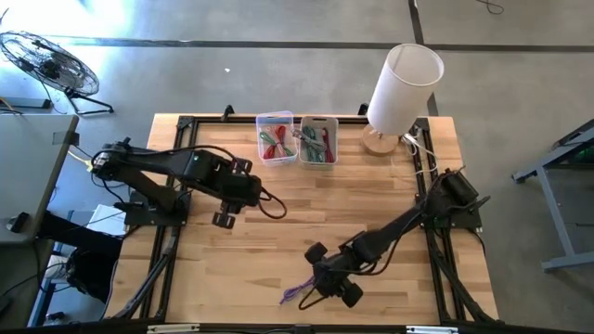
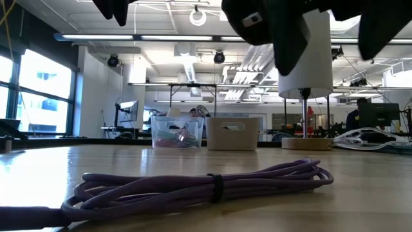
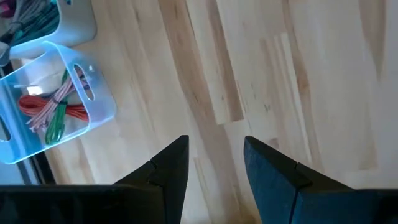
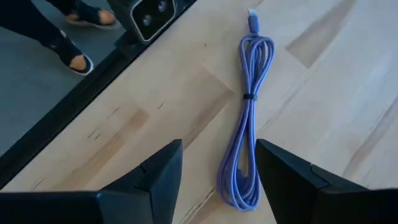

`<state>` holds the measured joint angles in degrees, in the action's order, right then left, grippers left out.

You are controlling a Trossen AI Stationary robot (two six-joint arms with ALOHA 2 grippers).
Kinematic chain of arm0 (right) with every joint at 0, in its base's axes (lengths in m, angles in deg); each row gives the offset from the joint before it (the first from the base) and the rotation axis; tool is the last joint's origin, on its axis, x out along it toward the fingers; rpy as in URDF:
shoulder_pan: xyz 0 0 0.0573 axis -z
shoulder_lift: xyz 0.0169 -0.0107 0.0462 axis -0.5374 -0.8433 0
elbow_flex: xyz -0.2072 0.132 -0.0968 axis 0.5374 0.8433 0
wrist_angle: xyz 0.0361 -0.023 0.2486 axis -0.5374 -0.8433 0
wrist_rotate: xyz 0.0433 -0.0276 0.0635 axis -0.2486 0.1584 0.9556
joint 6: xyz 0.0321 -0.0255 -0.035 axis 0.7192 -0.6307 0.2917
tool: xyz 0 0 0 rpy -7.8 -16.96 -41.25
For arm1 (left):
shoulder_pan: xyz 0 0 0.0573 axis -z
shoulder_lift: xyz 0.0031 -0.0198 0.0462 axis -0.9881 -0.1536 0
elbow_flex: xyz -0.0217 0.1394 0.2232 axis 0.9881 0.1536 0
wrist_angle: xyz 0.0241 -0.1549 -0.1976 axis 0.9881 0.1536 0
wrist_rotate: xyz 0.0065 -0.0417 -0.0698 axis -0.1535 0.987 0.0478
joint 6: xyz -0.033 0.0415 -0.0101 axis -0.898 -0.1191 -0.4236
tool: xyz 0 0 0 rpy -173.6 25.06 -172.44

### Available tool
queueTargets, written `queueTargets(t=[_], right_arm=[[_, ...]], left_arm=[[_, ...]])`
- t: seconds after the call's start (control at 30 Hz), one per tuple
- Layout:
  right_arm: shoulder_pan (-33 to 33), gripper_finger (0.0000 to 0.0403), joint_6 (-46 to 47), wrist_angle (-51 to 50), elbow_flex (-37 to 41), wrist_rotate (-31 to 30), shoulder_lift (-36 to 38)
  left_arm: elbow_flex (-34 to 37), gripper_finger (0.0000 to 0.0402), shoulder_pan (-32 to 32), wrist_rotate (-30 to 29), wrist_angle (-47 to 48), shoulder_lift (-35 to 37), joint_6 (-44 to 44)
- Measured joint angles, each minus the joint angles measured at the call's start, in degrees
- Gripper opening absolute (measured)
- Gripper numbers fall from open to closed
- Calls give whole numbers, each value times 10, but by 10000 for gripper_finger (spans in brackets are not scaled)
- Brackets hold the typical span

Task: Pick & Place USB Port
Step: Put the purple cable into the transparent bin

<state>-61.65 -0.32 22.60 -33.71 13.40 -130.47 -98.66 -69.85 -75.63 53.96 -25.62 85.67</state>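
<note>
A purple USB cable [image 1: 295, 295], coiled into a long bundle and bound by a dark tie at its middle [image 4: 249, 96], lies flat on the wooden table near the front edge; the low view shows the cable [image 2: 206, 183] close up. My right gripper [image 4: 217, 146] hovers open just above the bundle's nearer end, and in the high view the gripper [image 1: 327, 278] stands right beside the cable. My left gripper [image 3: 214, 140] is open above bare wood at the table's left middle [image 1: 225, 217], with nothing between its fingers.
A clear bin [image 1: 275, 137] with red and green cables and a white bin [image 1: 317, 141] stand at the far middle. A white lamp [image 1: 399, 88] stands at the far right. A person's feet [image 4: 74, 59] show on the floor past the near edge.
</note>
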Motion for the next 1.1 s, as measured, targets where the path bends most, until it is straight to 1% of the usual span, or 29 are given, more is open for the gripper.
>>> queueTargets(t=[0.2,0.37,0.57,0.77,0.9,1.1], right_arm=[[-9,195,22,15,0,-3,-32],[-7,195,29,12,-16,-31,-72],[5,195,31,7,-52,-35,-110],[11,195,40,-1,-66,-32,-121],[17,195,59,-15,-66,-32,-122],[30,195,94,6,-35,-22,-121]], left_arm=[[0,150,12,5,-8,0,-26],[0,150,44,6,-9,2,-23],[0,149,89,-16,-9,2,-41],[0,149,124,-19,-9,2,-62],[0,149,145,-33,-9,2,-74],[0,149,167,-53,-18,2,-84]])
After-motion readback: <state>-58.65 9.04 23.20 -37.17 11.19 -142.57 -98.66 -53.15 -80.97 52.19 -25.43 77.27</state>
